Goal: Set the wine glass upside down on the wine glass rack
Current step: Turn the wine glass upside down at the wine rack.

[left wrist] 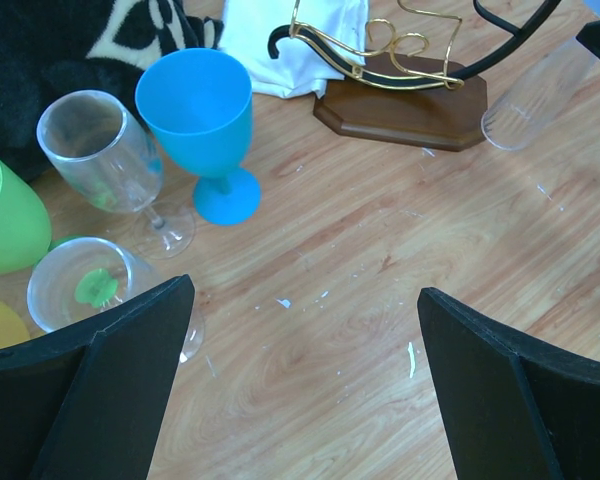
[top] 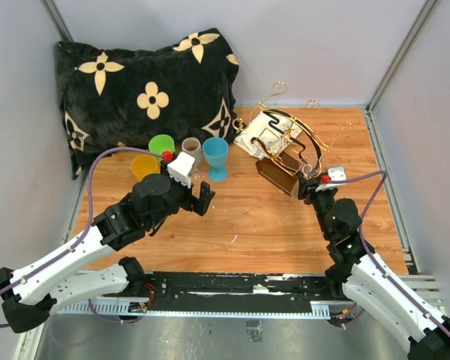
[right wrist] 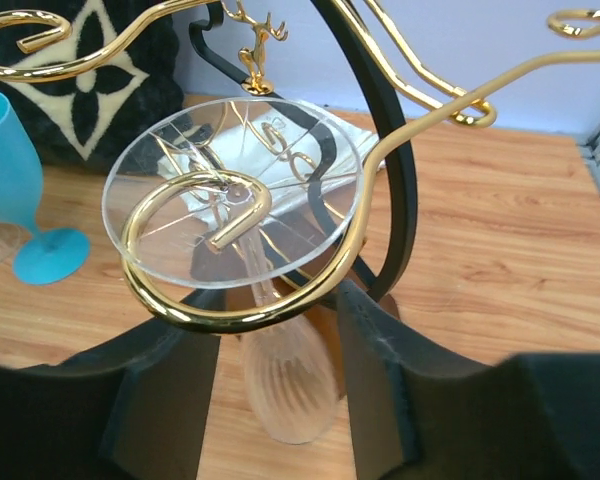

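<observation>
Wine glass point(right wrist: 290, 395), clear: hangs inverted between the right gripper's point(right wrist: 280, 335) parted, apparently released fingers, its foot seated on the wine glass rack's point(right wrist: 230, 318) gold hook above them. Left gripper point(left wrist: 302, 292): spread wide, empty. Outstanding, by judgement: withdrawal only.

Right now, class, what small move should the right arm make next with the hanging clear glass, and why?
Probably draw the right fingers straight back off the bowl: the wine glass already hangs upside down, its foot resting on the rack's gold hook, and the fingers stand apart around it.
</observation>
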`<state>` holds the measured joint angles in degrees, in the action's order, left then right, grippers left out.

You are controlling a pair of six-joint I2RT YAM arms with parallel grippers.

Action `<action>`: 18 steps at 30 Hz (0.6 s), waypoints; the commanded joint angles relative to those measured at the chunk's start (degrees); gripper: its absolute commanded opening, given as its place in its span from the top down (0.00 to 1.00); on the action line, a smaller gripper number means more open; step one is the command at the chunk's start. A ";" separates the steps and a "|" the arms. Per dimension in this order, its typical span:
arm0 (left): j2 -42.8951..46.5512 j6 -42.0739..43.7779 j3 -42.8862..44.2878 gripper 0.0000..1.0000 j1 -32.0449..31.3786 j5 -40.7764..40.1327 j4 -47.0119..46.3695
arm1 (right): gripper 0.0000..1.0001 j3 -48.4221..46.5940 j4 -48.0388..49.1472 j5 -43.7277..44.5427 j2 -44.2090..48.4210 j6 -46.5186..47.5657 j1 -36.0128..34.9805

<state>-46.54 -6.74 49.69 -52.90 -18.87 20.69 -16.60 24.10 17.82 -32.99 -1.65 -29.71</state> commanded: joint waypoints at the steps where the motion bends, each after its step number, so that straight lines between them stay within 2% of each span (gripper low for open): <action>1: 1.09 -0.93 -0.47 0.00 -0.09 -1.17 -0.68 | 0.45 -2.08 -1.45 0.23 2.14 -0.29 0.71; 9: -0.57 -6.17 1.24 0.00 -0.09 -1.86 3.20 | 0.17 -3.62 -10.16 -2.82 6.82 -0.24 0.73; 18: -1.37 -9.05 2.81 0.00 -0.09 -0.54 5.56 | 0.03 -14.94 -36.16 -5.89 8.20 -4.93 0.73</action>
<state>-47.16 -13.61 49.82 -52.90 -19.73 24.18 -26.39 1.45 13.96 -25.71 -3.33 -29.71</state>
